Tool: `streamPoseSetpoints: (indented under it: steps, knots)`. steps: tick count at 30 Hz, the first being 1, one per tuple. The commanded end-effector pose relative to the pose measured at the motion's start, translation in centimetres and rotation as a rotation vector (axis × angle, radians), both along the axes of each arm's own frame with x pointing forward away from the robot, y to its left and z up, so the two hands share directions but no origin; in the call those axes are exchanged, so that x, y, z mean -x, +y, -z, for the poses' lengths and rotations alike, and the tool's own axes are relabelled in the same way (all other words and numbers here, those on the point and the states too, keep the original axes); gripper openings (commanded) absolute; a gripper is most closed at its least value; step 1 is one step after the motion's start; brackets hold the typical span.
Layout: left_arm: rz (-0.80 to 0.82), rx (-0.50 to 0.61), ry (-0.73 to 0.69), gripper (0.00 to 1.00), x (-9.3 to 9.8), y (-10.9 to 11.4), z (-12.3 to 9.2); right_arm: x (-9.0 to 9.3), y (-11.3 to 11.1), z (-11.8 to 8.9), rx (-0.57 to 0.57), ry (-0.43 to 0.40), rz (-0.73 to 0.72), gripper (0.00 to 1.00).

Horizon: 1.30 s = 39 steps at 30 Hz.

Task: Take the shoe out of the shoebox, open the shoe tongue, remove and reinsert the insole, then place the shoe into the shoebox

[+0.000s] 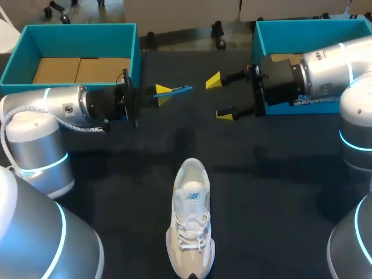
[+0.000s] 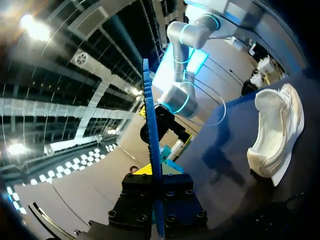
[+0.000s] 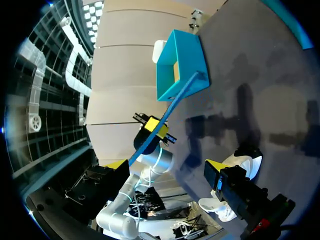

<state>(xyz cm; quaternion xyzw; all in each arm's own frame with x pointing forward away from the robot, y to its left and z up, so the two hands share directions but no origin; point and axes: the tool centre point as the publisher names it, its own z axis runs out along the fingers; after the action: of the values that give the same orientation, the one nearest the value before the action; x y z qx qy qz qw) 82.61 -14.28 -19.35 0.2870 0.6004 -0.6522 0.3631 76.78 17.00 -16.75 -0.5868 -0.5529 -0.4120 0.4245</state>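
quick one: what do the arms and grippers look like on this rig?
Left arm and right arm: rounded silver-grey links, glowing cyan joint rings, black wrist sections. Left gripper and right gripper: black bodies, two fingers each with yellow wedge-shaped tips.

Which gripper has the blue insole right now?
The left gripper, shut on the blue insole; the right gripper stands open and empty.

Materials and finish.
I find the shoe (image 1: 190,221) white mesh cloth, table (image 1: 279,174) matt dark, insole (image 1: 175,90) smooth blue.
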Motion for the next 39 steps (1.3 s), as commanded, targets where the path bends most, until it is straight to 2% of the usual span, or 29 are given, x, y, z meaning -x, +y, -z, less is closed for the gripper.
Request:
streamPoseSetpoints:
  steps: [1,22,25,28,34,39]
  knots:
    - [-0.039,-0.008,-0.33,0.0,0.1,-0.2,0.1,0.0,0.2,0.1,0.001,0.0,0.002,1.0]
    - [-0.039,-0.008,-0.33,0.0,0.1,-0.2,0.1,0.0,0.2,0.1,0.001,0.0,0.002,1.0]
    - [-0.008,-0.02,-0.496,0.0,0.6,-0.6,-0.2,0.0,0.2,0.1,0.001,0.0,0.002,1.0]
    - [0.042,-0.013,-0.598,0.0,1.1,-0.7,-0.5,0.0,0.2,0.1,0.001,0.0,0.002,1.0]
    - [0.123,-0.013,-0.685,0.0,1.6,-0.7,-0.3,0.0,0.2,0.1,0.001,0.0,0.002,1.0]
    - [0.13,-0.035,-0.696,0.0,1.0,-0.3,-0.2,0.0,0.2,0.1,0.001,0.0,0.002,1.0]
